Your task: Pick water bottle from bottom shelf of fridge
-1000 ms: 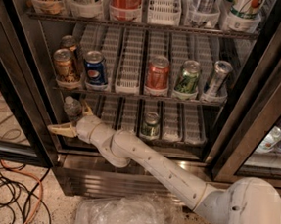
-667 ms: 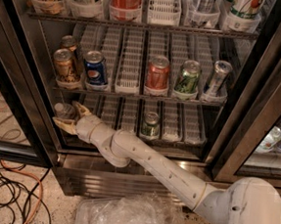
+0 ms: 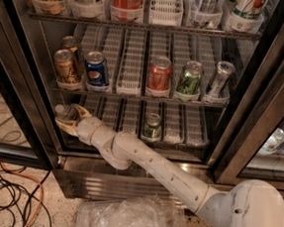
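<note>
The fridge stands open in front of me, with wire shelves. The water bottle, small and clear with a pale cap, leans to the left at the far left of the bottom shelf. My gripper has reached into the left end of that shelf and is closing on the bottle. One finger is at the bottle's right and the other is just below and in front of it. The bottle sits between them, partly hidden. My white arm runs from the lower right up to it.
A green can stands mid bottom shelf. The rack above holds a row of cans. The dark door frame is close to the left of the gripper. A crumpled plastic bag and cables lie on the floor.
My gripper has moved slightly inward from the shelf's front left edge, and its fingers now sit on either side of the water bottle.
</note>
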`<action>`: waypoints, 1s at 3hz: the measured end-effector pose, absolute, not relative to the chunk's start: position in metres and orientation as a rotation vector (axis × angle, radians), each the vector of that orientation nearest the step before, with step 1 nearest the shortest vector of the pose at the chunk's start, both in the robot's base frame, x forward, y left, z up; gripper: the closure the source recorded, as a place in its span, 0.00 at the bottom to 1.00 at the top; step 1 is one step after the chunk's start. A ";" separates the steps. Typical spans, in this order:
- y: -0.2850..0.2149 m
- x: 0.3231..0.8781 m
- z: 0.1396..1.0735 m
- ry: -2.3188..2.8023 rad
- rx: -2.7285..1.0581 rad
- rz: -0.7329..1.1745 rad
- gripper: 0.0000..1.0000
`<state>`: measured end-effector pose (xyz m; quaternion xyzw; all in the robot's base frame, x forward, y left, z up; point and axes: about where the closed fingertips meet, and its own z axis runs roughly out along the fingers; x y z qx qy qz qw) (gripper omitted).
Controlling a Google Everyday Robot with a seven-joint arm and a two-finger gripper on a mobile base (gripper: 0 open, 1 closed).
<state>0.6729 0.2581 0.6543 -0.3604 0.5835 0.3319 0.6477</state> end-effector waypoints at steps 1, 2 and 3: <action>0.266 0.667 0.658 1.313 -0.810 0.810 1.00; 0.248 0.671 0.674 1.253 -0.712 0.855 1.00; 0.212 0.668 0.700 1.156 -0.586 0.806 1.00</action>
